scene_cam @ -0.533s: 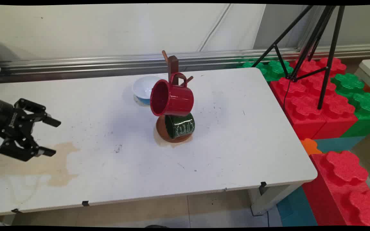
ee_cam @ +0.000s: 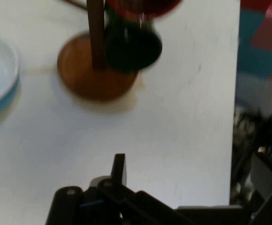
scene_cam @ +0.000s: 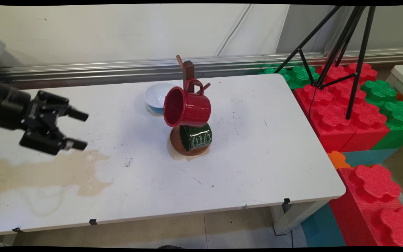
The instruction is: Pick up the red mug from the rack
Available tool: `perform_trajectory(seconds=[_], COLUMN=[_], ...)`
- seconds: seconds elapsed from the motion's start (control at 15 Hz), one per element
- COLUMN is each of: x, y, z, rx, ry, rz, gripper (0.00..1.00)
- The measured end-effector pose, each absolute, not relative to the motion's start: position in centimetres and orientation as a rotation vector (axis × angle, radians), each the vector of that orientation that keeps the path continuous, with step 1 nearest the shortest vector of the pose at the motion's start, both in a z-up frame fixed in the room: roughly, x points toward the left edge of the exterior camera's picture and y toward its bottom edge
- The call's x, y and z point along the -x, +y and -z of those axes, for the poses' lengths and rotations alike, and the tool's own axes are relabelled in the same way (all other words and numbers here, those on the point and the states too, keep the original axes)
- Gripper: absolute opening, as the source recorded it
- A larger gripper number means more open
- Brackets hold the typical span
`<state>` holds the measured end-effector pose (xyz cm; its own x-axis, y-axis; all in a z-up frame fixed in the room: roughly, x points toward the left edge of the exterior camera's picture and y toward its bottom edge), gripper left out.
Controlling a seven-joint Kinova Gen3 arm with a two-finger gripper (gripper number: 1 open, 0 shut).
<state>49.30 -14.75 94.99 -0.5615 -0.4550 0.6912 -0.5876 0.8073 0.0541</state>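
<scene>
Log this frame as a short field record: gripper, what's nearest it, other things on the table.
gripper: open, empty, above the table's left part, fingers pointing toward the mug stand
nearest: the white table, below it
mug stand: wooden, mid-table, round base
red mug: hanging by its handle from a peg
green mug: lower on the stand
bowl: white and blue, behind the stand

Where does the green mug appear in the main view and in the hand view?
Main view: the green mug hangs low on the wooden stand, centre of the table, under the red mug.
Hand view: top centre, a dark blurred shape.
Shared landmark: the stand's round brown base.
</scene>
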Motion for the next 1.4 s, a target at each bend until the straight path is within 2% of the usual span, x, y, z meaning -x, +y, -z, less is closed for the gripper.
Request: perform_trajectory(seconds=[0.67,1.4], x=[-43.7,-38.1], y=[-17.4,-19.7], z=[-96.1,-93.5], rx=[-0.842,-0.907], ry=[-2.012,-1.948], rz=[-0.204,-0.154], gripper=[1.0,1.0])
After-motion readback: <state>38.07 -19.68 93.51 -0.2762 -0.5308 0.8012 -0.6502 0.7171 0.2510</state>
